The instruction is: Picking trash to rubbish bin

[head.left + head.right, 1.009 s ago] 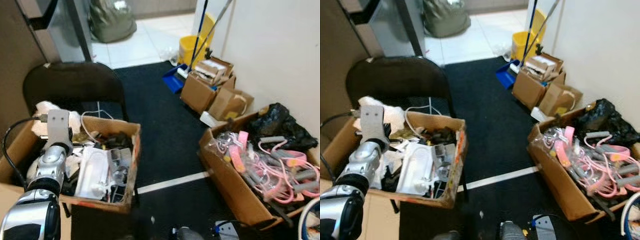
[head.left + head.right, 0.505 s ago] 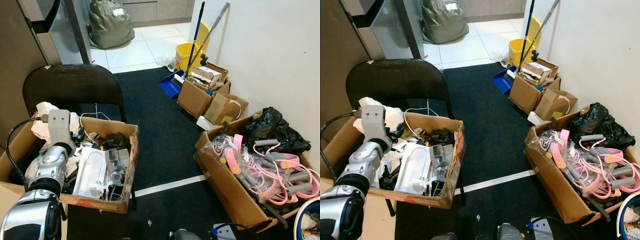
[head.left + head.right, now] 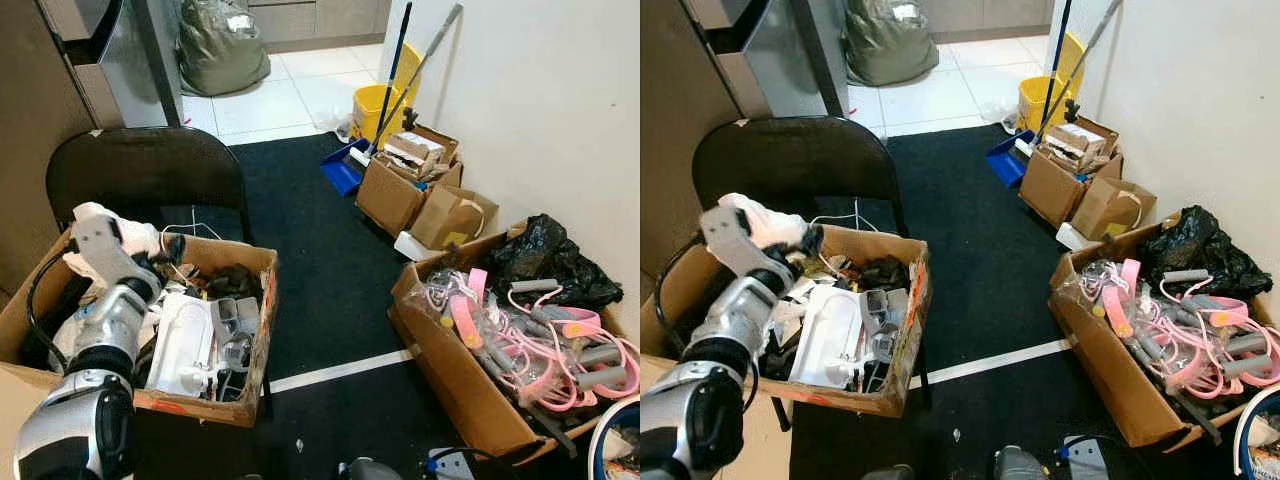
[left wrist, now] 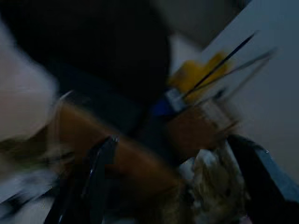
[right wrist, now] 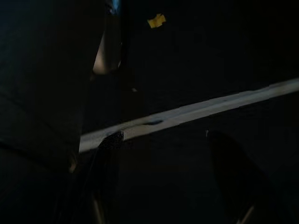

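Observation:
A cardboard box (image 3: 258,330) full of junk rests on a black folding chair (image 3: 140,170) at the left. Crumpled white paper (image 3: 92,214) lies at its back left corner. My left arm reaches up over this box, and the left gripper (image 3: 172,245) hovers beside the paper, above the box's back edge. In the blurred left wrist view its fingers (image 4: 100,168) stand wide apart, open, with nothing between them. The right gripper (image 5: 164,136) hangs open over the dark mat, near a white floor line (image 5: 196,112). A round white bin rim (image 3: 612,432) pokes in at the bottom right.
A second box (image 3: 450,385) of pink and grey handles sits at the right, with a black bag (image 3: 545,255) behind it. Small boxes (image 3: 400,185), a yellow mop bucket (image 3: 375,105) and a blue dustpan (image 3: 338,168) line the wall. A stuffed sack (image 3: 220,45) stands on the far tiles.
My left wrist has twisted and tilted over the crumpled paper, with its fingers now pointing right along the box's back edge. The view has shifted slightly.

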You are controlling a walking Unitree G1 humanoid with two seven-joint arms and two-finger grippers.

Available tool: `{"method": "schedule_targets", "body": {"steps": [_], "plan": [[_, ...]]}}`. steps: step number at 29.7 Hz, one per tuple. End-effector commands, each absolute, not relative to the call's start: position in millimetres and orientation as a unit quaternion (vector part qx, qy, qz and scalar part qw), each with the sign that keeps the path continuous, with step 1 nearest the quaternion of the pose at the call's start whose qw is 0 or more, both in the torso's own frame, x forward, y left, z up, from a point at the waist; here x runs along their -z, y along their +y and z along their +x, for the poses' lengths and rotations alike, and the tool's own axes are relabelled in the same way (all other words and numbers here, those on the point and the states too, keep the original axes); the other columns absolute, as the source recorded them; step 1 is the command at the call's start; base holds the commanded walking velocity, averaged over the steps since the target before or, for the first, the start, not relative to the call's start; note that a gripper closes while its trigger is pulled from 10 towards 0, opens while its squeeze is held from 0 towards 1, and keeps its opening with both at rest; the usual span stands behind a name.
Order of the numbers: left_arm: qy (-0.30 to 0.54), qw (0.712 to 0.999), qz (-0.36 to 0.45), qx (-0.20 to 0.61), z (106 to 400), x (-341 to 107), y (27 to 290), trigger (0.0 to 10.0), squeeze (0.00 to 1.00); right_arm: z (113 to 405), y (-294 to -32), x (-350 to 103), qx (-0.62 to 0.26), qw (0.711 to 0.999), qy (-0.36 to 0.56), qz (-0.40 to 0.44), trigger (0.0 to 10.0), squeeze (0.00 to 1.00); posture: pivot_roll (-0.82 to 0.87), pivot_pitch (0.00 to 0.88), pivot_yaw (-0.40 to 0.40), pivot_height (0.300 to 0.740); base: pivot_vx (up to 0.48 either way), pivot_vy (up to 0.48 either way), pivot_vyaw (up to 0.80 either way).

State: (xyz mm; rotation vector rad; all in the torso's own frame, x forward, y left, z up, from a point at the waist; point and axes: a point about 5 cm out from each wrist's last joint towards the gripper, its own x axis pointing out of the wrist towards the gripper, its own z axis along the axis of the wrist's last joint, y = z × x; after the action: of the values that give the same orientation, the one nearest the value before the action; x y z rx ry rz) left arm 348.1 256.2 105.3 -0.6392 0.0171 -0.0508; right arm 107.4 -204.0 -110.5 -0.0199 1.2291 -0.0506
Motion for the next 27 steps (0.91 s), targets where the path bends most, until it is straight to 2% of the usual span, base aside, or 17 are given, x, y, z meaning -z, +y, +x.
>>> {"method": "schedule_targets", "body": {"steps": [1, 2, 4, 6, 8, 12, 14, 15, 17, 19, 20, 21, 24, 25, 27], "plan": [[0.000, 0.935, -0.353, 0.044, 347, -105, 253, 10.0, 0.00, 106, -199, 111, 0.037, 0.822, 0.568, 0.018, 10.0, 0.00, 0.01, 0.092, 0.028, 0.740, 0.000, 0.000, 0.00], [-0.016, 0.923, -0.380, 0.063, 347, -108, 252, 10.0, 0.00, 107, -199, 111, 0.045, 0.827, 0.560, 0.027, 10.0, 0.00, 0.01, 0.092, 0.028, 0.740, 0.000, 0.000, 0.00], [-0.016, 0.923, -0.380, 0.063, 347, -108, 252, 10.0, 0.00, 107, -199, 111, 0.045, 0.827, 0.560, 0.027, 10.0, 0.00, 0.01, 0.092, 0.028, 0.740, 0.000, 0.000, 0.00], [-0.050, 0.895, -0.432, 0.101, 345, -115, 249, 10.0, 0.00, 110, -199, 110, 0.057, 0.837, 0.543, 0.045, 10.0, 0.00, 0.02, 0.094, 0.029, 0.740, 0.000, 0.000, 0.00], [-0.062, 0.887, -0.442, 0.116, 344, -117, 247, 10.0, 0.00, 112, -199, 109, 0.061, 0.843, 0.532, 0.053, 10.0, 0.00, 0.02, 0.094, 0.023, 0.740, 0.000, 0.000, 0.00], [-0.049, 0.902, -0.406, 0.136, 340, -111, 240, 10.0, 0.00, 122, -197, 104, 0.034, 0.872, 0.485, 0.053, 10.0, 0.00, 0.02, 0.096, 0.022, 0.740, 0.000, 0.000, 0.00], [-0.048, 0.903, -0.406, 0.134, 339, -111, 242, 10.0, 0.00, 185, -213, 75, 0.004, 0.911, 0.410, 0.040, 10.0, 0.00, 0.02, 0.096, 0.022, 0.740, 0.000, 0.000, 0.00], [-0.048, 0.903, -0.406, 0.134, 339, -111, 242, 10.0, 0.00, 185, -213, 75, 0.004, 0.911, 0.410, 0.040, 10.0, 0.00, 0.02, 0.096, 0.022, 0.740, 0.000, 0.000, 0.00], [-0.049, 0.903, -0.404, 0.138, 338, -112, 242, 10.0, 0.00, 241, -213, 41, -0.039, 0.939, 0.340, 0.040, 10.0, 0.00, 0.02, 0.096, 0.022, 0.740, 0.000, 0.000, 0.36], [-0.053, 0.902, -0.402, 0.151, 338, -116, 241, 10.0, 0.00, 270, -199, 18, -0.088, 0.952, 0.290, 0.033, 10.0, 0.00, 0.02, 0.096, 0.022, 0.740, 0.000, 0.000, 0.78], [-0.058, 0.900, -0.401, 0.162, 337, -119, 240, 10.0, 0.00, 283, -190, 7, -0.115, 0.958, 0.263, 0.030, 10.0, 0.00, 0.02, 0.096, 0.022, 0.740, 0.000, 0.000, 0.78], [-0.058, 0.900, -0.401, 0.162, 337, -119, 240, 10.0, 0.00, 283, -190, 7, -0.115, 0.958, 0.263, 0.030, 10.0, 0.00, 0.02, 0.096, 0.022, 0.740, 0.000, 0.000, 0.78], [-0.076, 0.892, -0.396, 0.204, 334, -129, 235, 10.0, 0.00, 311, -163, -23, -0.192, 0.962, 0.193, 0.026, 10.0, 0.00, 0.02, 0.096, 0.022, 0.740, 0.000, 0.000, 0.78], [-0.076, 0.892, -0.396, 0.204, 334, -129, 235, 10.0, 0.00, 311, -163, -23, -0.192, 0.962, 0.193, 0.026, 10.0, 0.00, 0.02, 0.096, 0.022, 0.740, 0.000, 0.000, 0.78], [-0.086, 0.885, -0.389, 0.243, 328, -133, 230, 10.0, 0.00, 326, -137, -47, -0.261, 0.955, 0.139, 0.019, 10.0, 0.00, 0.05, 0.095, 0.011, 0.740, 0.000, 0.000, 0.78]]}}
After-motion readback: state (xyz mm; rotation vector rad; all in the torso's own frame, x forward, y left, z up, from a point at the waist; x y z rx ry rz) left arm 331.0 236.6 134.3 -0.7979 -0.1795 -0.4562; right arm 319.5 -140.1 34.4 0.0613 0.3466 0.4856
